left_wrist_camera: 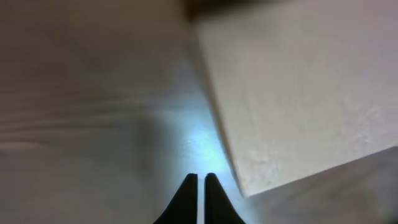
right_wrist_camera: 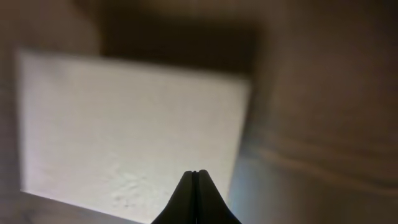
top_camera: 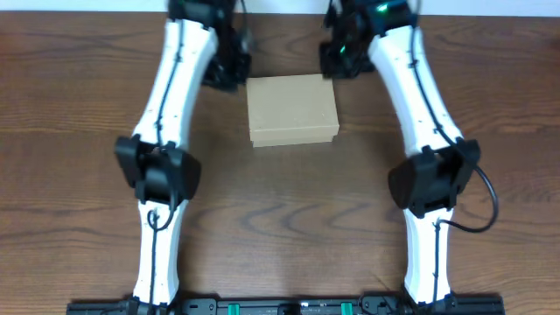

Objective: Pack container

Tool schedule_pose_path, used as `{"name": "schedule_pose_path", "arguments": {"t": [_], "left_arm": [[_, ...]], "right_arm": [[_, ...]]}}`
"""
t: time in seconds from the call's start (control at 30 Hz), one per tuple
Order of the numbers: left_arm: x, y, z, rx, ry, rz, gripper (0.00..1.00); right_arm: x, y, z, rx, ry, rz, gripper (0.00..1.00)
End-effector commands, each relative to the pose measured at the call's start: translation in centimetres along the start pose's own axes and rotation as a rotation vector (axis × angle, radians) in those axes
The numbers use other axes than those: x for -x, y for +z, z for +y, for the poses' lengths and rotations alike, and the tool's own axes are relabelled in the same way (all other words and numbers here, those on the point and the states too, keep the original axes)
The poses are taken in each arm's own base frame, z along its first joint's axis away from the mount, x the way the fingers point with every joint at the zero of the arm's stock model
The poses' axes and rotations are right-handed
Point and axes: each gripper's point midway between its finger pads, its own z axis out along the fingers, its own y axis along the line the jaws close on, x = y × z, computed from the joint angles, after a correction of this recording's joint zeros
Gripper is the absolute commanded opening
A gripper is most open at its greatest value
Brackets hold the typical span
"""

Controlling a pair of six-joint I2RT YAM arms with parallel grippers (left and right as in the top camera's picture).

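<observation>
The container (top_camera: pixel 292 108) is a plain tan cardboard box with its lid down, at the middle of the far half of the table. My left gripper (top_camera: pixel 229 72) hovers just off the box's far left corner, and my right gripper (top_camera: pixel 338 59) is at its far right corner. In the left wrist view the fingers (left_wrist_camera: pixel 200 177) hang over bare wood beside a corner of the container (left_wrist_camera: pixel 298 81), with only a hairline slit between them and nothing held. In the right wrist view the shut, empty gripper (right_wrist_camera: pixel 198 172) points down over the container's lid (right_wrist_camera: pixel 130 124) near its edge.
The dark wooden table (top_camera: pixel 87 105) stretches to both sides of the box. Both white arms reach in from the near edge, one on each side of the box. A black rail (top_camera: pixel 280 306) runs along the front edge.
</observation>
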Motion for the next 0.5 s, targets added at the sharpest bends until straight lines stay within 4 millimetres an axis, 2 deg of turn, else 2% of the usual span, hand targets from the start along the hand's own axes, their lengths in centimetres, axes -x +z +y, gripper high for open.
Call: {"name": "schedule_pose_path", "arguments": {"t": [0.0,0.2,0.23,0.4,0.47], "left_arm": [[-0.3,-8.6,3.5,0.071,-0.102,-0.193,0.17],[-1.3,-17.6,8.8,0.133,-0.249,-0.444,0.20],[-1.7,-19.1,9.6,0.145,-0.267,-0.487,0.24],[-3.5,-24.9,12.0,0.188,-0.323,-0.653,0.46],[-4.3,-26.9,12.2,0.201,-0.332,-0.712,0.67]], "right_arm": [[2.7,-6.2,-3.0,-0.036,0.057,-0.164,0.01],[5.0,-13.5,-6.8,-0.059,0.119,-0.366,0.01],[5.4,-14.8,-7.4,-0.067,0.128,-0.404,0.01],[6.0,-20.9,-8.8,-0.088,0.125,-0.563,0.01],[5.8,-23.5,-8.6,-0.099,0.097,-0.624,0.01]]}}
